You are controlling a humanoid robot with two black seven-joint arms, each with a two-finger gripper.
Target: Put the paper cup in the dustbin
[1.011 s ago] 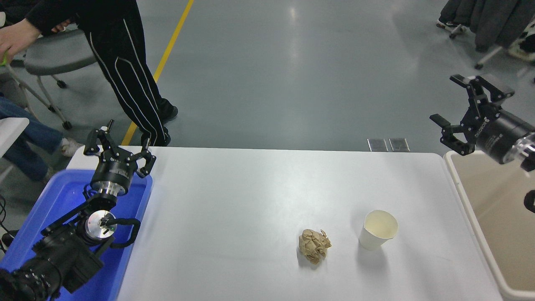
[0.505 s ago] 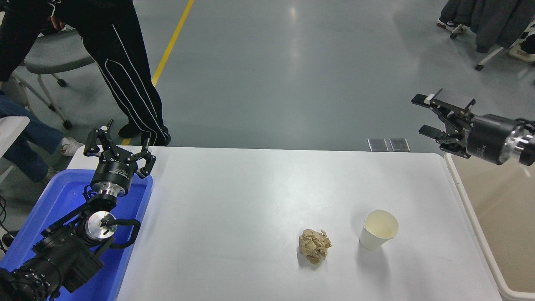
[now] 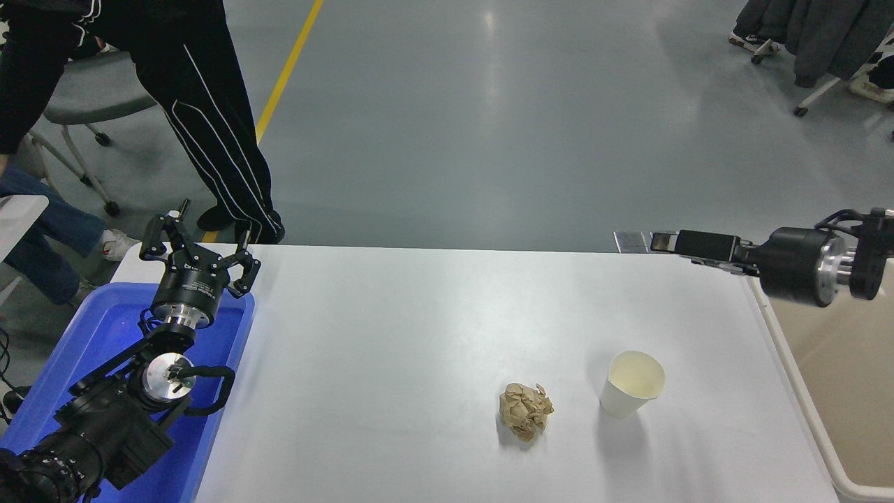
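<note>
The white paper cup [image 3: 632, 384] stands upright on the white table [image 3: 419, 328], at the front right, with its cream inside showing. The beige dustbin [image 3: 848, 377] stands off the table's right edge. My right gripper [image 3: 663, 242] reaches in from the right and slants downward over the table's far right edge, pointing left. It is turned edge-on, open and empty, well behind the cup. My left gripper [image 3: 199, 253] is parked open over the blue tray at the lower left.
A crumpled brown paper ball [image 3: 525, 411] lies just left of the cup. A bright blue tray [image 3: 98, 342] stands at the table's left edge. A person in black trousers [image 3: 209, 133] stands at the far left corner, next to a chair.
My right gripper has come down and swung left, from above the dustbin to the table's far right edge, and has rolled edge-on. The person has shifted slightly. The cup has not moved.
</note>
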